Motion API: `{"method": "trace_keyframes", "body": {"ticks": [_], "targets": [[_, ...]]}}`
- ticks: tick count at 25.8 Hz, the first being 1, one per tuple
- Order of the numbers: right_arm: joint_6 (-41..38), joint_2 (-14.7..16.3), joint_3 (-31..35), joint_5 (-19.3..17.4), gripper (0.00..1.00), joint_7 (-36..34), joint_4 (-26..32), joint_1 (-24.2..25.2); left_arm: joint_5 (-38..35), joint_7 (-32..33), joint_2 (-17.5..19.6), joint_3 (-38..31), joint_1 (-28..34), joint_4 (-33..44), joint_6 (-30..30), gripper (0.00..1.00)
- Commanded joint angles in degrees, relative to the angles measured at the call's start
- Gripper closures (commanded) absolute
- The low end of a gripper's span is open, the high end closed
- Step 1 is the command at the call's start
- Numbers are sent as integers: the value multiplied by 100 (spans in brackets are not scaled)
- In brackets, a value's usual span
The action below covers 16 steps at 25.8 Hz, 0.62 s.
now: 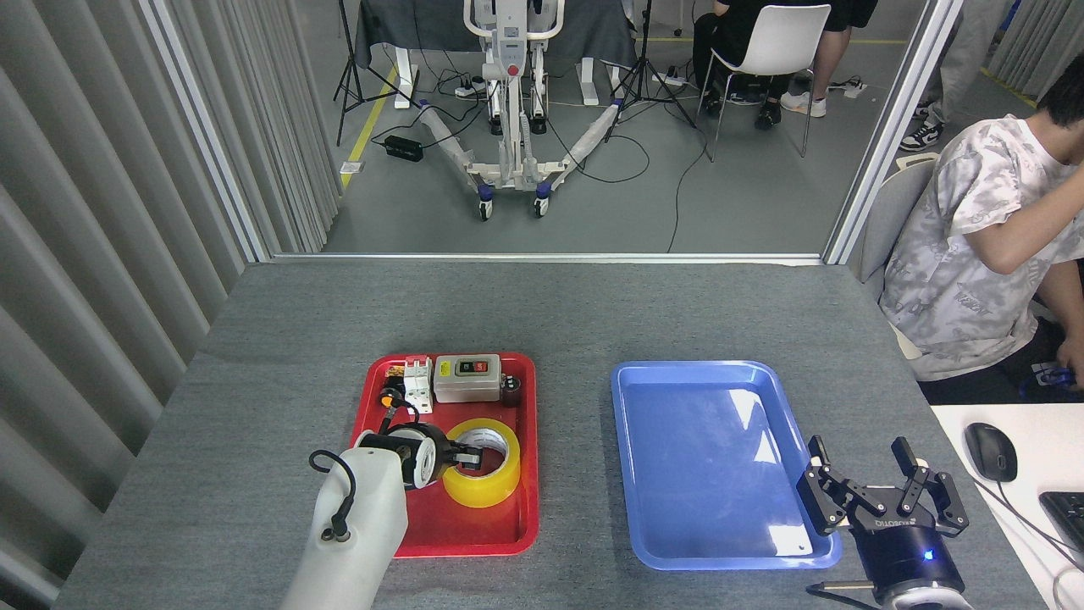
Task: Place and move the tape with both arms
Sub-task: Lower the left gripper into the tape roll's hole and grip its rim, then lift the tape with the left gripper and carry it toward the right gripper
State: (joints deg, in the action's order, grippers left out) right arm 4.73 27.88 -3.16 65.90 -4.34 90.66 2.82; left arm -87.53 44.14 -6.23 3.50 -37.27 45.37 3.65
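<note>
Now yellow translucent tape (482, 463), white printed core, left claw (464, 458) inside

Robotics lab, partitioned test bay.
Grey-covered table (542, 313), ribbed partition panels (110, 186), wheeled equipment stand (508, 110), floor cables (669, 186), tripods (356, 68).

One camera only, up at the robot's head, looking forward and down over the grey table (593, 313). Both arms enter from the bottom edge; the floor beyond shows at top.
</note>
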Motion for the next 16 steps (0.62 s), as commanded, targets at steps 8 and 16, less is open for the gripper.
{"method": "trace_keyframes", "body": {"ticks": [8, 16], "targets": [[11, -72, -27, 116, 1, 4, -31, 17, -1, -116, 87, -148, 0, 51, 84, 84], [37, -186, -97, 169, 1, 4, -31, 26, 60, -687, 157, -719, 176, 412, 224, 100]]}}
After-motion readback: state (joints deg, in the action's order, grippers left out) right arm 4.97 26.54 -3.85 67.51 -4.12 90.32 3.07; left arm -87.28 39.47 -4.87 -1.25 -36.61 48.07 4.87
